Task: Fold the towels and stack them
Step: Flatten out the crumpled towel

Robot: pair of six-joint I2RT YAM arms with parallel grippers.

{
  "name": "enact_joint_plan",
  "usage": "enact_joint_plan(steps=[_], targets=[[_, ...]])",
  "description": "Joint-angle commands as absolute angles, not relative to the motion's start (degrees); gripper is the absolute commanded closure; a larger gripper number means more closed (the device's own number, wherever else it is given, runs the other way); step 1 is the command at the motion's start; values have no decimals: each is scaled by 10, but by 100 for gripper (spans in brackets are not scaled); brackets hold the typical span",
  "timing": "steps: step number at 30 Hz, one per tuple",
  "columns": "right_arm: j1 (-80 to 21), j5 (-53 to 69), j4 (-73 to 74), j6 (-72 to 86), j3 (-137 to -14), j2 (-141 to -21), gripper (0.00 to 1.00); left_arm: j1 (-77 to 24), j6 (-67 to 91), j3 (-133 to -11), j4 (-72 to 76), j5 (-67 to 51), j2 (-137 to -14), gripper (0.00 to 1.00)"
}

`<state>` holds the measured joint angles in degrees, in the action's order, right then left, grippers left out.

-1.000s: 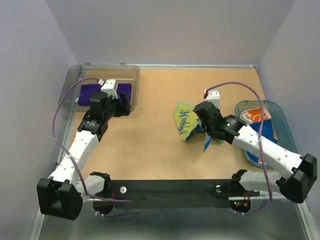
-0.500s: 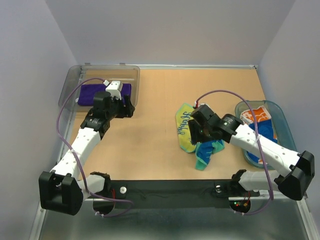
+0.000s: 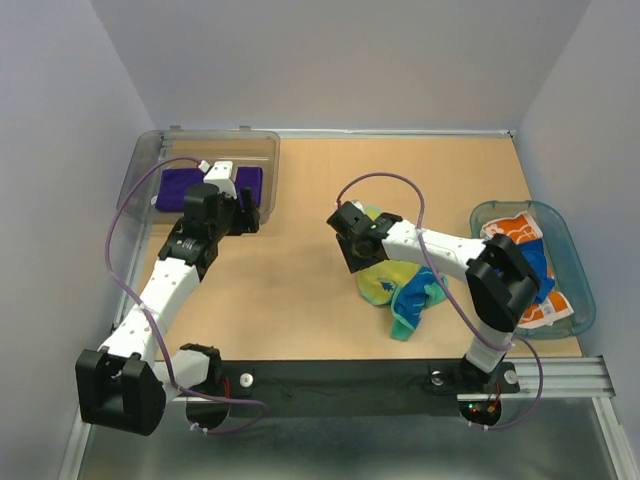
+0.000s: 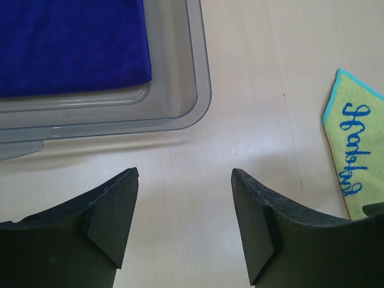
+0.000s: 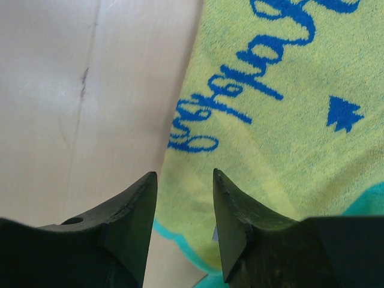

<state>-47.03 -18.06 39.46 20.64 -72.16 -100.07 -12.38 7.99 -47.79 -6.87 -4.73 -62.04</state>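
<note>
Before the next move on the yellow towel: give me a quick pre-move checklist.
1. Left jaws open, empty, beside clear grey plastic bin: ok.
2. Right jaws open above yellow towel with blue squiggles, nothing pinched: ok.
3. That towel lying flat: not ok, bunched at its near end.
4. Purple towel flat in the bin: ok.
5. Teal translucent oval basket emptied: not ok, white-and-orange towel and blue towel inside.
6. Right jaws touching cloth: cannot tell.

Pale lavender walls (image 3: 330,60) enclose a tan wooden table (image 3: 300,300).
</note>
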Motion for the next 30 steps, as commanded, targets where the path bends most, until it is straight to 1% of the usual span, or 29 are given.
enact_joint_plan(steps=[1, 8, 9, 10, 11, 12, 13, 14, 15, 16, 17, 18, 19, 20, 21, 23, 24, 25, 26, 29, 30], targets=[[-475, -243, 328, 217, -724, -1032, 54, -125, 82, -496, -61, -45, -604, 26], [-474, -249, 283, 235, -722, -1093, 56, -125, 83, -495, -61, -57, -603, 26], [-474, -251, 281, 237, -724, -1099, 59, -125, 82, -495, -60, -58, -603, 26], [-474, -255, 280, 238, -726, -1102, 63, -125, 82, -496, -60, -59, -604, 26], [-474, -259, 279, 239, -728, -1105, 70, -125, 82, -495, -60, -61, -604, 26], [-474, -260, 279, 237, -730, -1106, 88, -125, 82, -496, -61, -61, -604, 26], [-475, -259, 278, 236, -733, -1101, 97, -125, 83, -495, -61, -61, -604, 26], [-475, -249, 275, 235, -739, -1093, 99, -125, 83, -495, -60, -63, -605, 26], [-475, -243, 272, 236, -740, -1065, 99, -125, 83, -495, -60, -64, -605, 26], [-453, -230, 241, 263, -726, -960, 99, -125, 83, -496, -60, -69, -609, 27], [-437, -223, 225, 273, -709, -959, 99, -125, 83, -496, -60, -69, -610, 27], [-415, -209, 205, 288, -688, -897, 99, -125, 83, -496, -60, -71, -610, 27], [-387, -188, 182, 306, -655, -863, 99, -125, 83, -495, -60, -73, -612, 26], [-329, -138, 131, 338, -595, -836, 98, -125, 83, -495, -59, -75, -613, 26], [-308, -115, 107, 344, -569, -805, 94, -125, 83, -495, -59, -76, -616, 26], [-289, -76, 102, 344, -549, -803, 90, -125, 83, -495, -59, -86, -620, 26], [-289, -68, 103, 348, -537, -804, 85, -126, 83, -495, -57, -90, -624, 26], [-287, -63, 103, 356, -525, -803, 82, -126, 83, -495, -56, -96, -628, 26], [-280, -64, 102, 364, -492, -798, 80, -126, 83, -496, -55, -104, -629, 26], [-271, -75, 101, 381, -449, -795, 68, -127, 88, -495, -55, -112, -641, 26], [-271, -83, 103, 374, -445, -792, 67, -128, 92, -494, -55, -115, -645, 26]])
